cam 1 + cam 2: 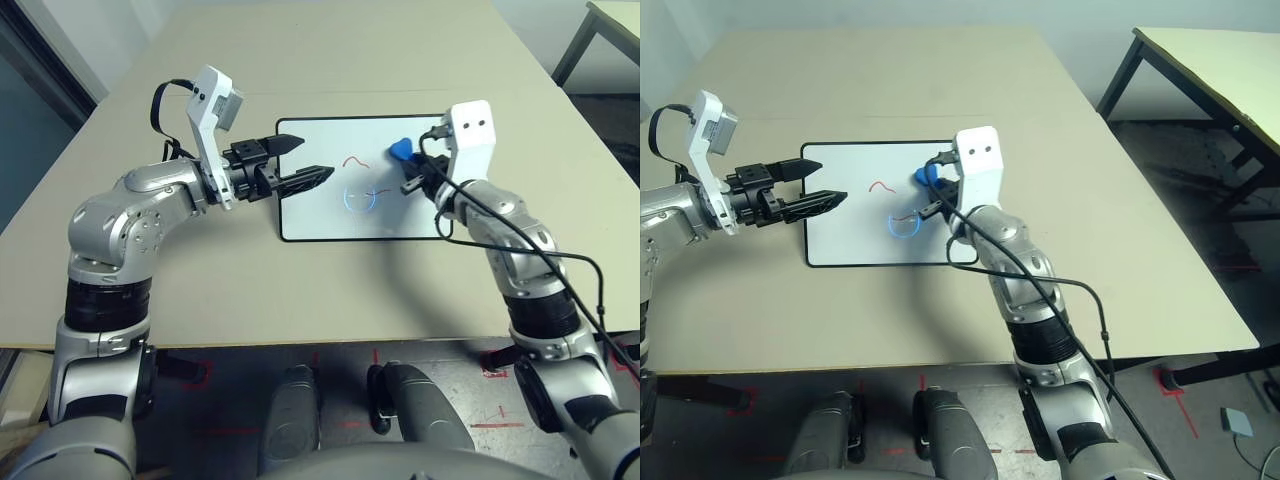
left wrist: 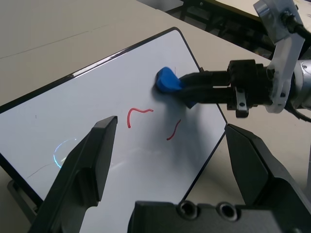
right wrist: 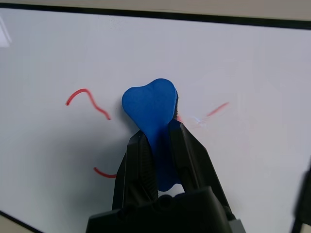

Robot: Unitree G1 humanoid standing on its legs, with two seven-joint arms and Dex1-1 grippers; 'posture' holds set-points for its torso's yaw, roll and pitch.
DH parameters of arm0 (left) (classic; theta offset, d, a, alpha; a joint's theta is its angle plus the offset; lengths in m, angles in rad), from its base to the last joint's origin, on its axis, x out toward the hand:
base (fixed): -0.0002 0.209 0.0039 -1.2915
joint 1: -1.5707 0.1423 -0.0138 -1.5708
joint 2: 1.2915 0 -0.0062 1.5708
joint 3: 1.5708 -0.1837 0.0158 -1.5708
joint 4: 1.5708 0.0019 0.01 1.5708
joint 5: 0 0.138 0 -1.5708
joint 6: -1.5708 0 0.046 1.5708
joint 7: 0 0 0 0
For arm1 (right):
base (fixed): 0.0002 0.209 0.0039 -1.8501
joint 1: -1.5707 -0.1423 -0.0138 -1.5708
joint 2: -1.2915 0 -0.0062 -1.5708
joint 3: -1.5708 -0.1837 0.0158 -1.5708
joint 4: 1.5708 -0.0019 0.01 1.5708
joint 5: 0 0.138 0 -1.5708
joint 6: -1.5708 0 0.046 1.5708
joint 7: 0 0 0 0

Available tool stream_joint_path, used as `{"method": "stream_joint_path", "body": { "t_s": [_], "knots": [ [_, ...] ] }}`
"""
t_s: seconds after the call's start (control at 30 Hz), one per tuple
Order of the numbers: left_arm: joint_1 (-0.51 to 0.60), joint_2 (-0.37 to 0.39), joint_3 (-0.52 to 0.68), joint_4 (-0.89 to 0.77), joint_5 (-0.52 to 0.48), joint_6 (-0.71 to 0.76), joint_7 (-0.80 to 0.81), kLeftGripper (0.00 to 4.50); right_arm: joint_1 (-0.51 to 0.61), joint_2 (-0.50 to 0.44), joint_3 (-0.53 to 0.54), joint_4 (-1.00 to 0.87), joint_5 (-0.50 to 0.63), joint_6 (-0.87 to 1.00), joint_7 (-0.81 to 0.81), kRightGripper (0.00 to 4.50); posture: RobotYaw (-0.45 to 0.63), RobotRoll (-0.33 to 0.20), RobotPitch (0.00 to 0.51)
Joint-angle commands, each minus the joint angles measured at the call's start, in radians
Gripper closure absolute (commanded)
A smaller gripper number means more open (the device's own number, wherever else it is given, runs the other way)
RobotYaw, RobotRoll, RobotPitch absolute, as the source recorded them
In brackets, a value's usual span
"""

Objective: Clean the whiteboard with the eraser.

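Observation:
The whiteboard (image 1: 330,220) stands propped at a tilt on the tan table, black-framed, with red squiggles (image 2: 140,112) near its middle and a pale ring of glare (image 1: 358,197). My right gripper (image 3: 158,136) is shut on the blue eraser (image 3: 148,104), whose rounded end sticks out past the fingers and appears to touch the board near its far right corner (image 1: 400,150), between the red marks. My left gripper (image 1: 314,156) hovers open over the board's left edge with nothing between its fingers (image 2: 92,160), pointing towards the eraser.
A black cable (image 1: 560,260) loops along my right forearm. A second table (image 1: 1220,70) stands off to the right across a stretch of floor. The table's front edge (image 1: 300,345) runs well below the board, with bare tabletop all round it.

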Motion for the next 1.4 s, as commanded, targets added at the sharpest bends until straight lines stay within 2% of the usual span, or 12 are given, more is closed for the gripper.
{"method": "stream_joint_path", "body": {
  "t_s": [0.03,0.2,0.43,0.7,1.1,1.4],
  "knots": [
    [0.001,-0.002,-0.004,0.001,0.002,-0.007,-0.003,0.0,0.012,0.013,0.034,0.055,-0.005,0.013,0.013,3.93,0.04,0.0,0.132],
    [0.001,-0.001,-0.004,0.002,0.003,-0.009,-0.003,0.0,-0.006,-0.001,0.015,0.113,-0.024,-0.024,0.013,3.94,0.04,0.0,0.132],
    [0.006,-0.001,-0.003,0.0,0.001,-0.01,-0.004,0.0,-0.048,-0.077,-0.047,0.175,-0.055,-0.072,-0.012,3.94,0.04,0.0,0.134],
    [-0.002,-0.003,-0.01,0.014,0.006,-0.017,-0.011,0.0,-0.088,-0.131,-0.095,0.165,-0.081,-0.058,-0.045,3.94,0.03,0.0,0.134],
    [-0.001,-0.001,-0.015,0.005,0.004,-0.008,-0.014,0.0,-0.053,-0.034,0.034,0.084,-0.079,0.017,-0.001,3.94,0.04,0.0,0.14],
    [0.004,0.003,-0.012,-0.017,-0.001,0.01,-0.007,0.0,-0.088,0.011,0.121,0.102,-0.093,0.049,0.041,3.94,0.05,0.0,0.143]
  ]
}}
